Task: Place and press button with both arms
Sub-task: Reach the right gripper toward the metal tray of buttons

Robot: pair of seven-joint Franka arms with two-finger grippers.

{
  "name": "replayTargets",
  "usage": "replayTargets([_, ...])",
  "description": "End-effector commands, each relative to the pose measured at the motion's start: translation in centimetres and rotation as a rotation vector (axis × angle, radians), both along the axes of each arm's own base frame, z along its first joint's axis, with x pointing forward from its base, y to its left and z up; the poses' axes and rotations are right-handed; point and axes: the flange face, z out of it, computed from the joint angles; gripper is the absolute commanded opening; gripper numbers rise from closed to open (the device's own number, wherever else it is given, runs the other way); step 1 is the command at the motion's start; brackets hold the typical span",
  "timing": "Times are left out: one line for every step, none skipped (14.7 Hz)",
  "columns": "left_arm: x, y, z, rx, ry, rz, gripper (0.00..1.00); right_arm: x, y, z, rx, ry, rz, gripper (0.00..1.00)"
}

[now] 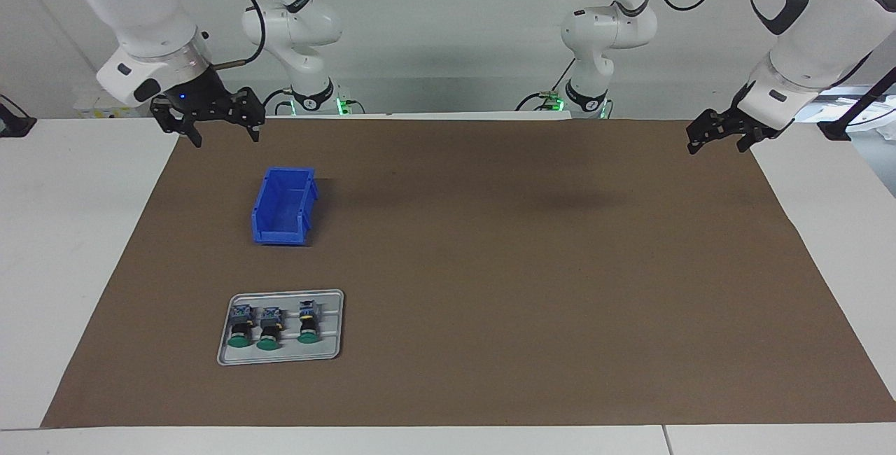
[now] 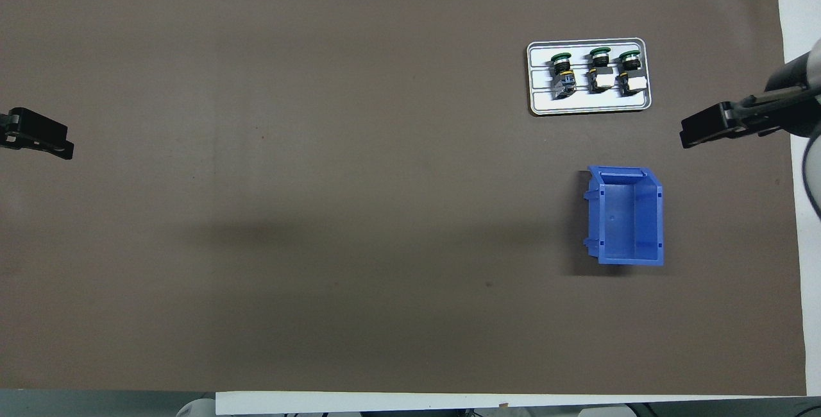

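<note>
The facing view shows both white jointed arms only in part. The right end effector (image 1: 222,134) hangs wide open and empty over the brown mat's edge near the blue plastic bin (image 1: 283,206). The left end effector (image 1: 719,138), also spread and empty, waits over the mat's other end. Overhead, both are cut off at the frame's sides. Three green-capped push-buttons (image 2: 596,70) lie in the grey tray (image 2: 587,104), farther from the robots than the bin; their yellow marks are hard to make out.
</note>
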Motion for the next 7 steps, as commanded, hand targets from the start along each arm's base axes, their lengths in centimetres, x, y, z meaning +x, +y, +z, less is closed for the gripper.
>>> replayTargets([-0.6,-0.1,0.0,0.012,-0.017,0.001,1.00,4.7,0.5,-4.0,0.012,-0.006,0.010,1.00])
replayTargets([-0.6,0.1,0.0,0.011,-0.017,0.005,1.00,6.6,0.8,-6.1,0.015,-0.036,0.014,1.00])
replayTargets([-0.6,0.2,0.0,0.011,-0.017,0.004,1.00,8.1,1.4,-8.3,0.022,-0.053,0.016,1.00])
replayTargets([-0.6,0.3,0.0,0.012,-0.017,0.005,1.00,9.4,2.5,-10.8,0.023,-0.053,-0.001,1.00])
replayTargets([-0.6,0.4,0.0,0.010,-0.017,0.005,1.00,10.4,4.0,-13.0,0.019,-0.056,-0.034,1.00])
replayTargets([-0.6,0.5,0.0,0.010,-0.017,0.007,1.00,11.3,5.1,-15.7,0.018,-0.051,-0.050,1.00])
replayTargets([-0.6,0.5,0.0,0.011,-0.017,0.008,1.00,12.2,6.2,-18.3,0.016,-0.054,-0.057,1.00])
